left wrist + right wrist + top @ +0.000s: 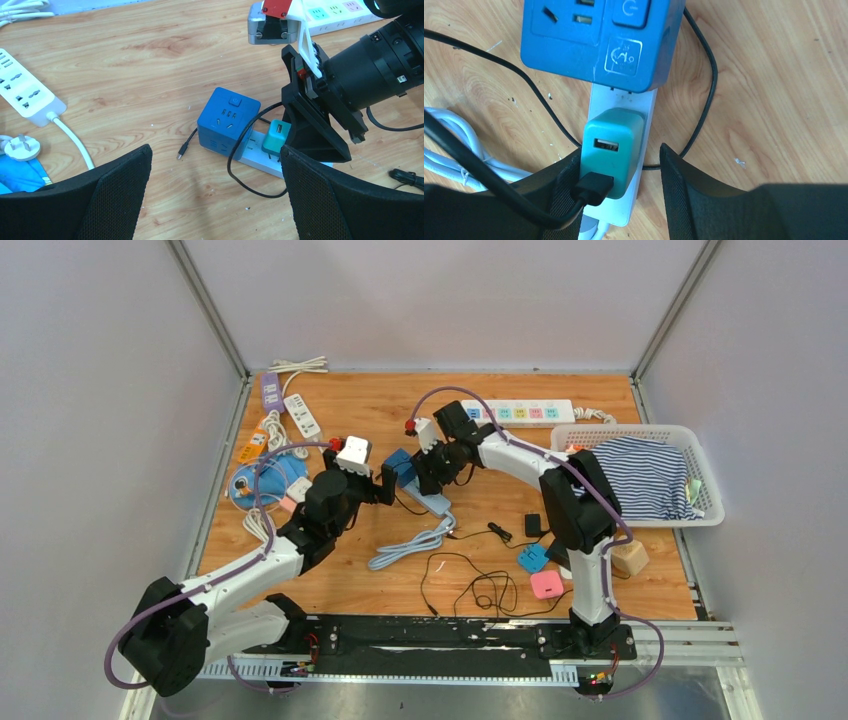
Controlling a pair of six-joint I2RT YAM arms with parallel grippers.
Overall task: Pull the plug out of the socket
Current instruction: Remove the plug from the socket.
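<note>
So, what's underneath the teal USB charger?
A white power strip; the teal USB charger sits plugged into it beside a blue cube socket. Its prongs and the outlet beneath are covered.

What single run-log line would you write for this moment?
right tool: straddles teal charger, gap one side | left tool: open, apart | teal charger: seated in white strip | pull: not yet done
</note>
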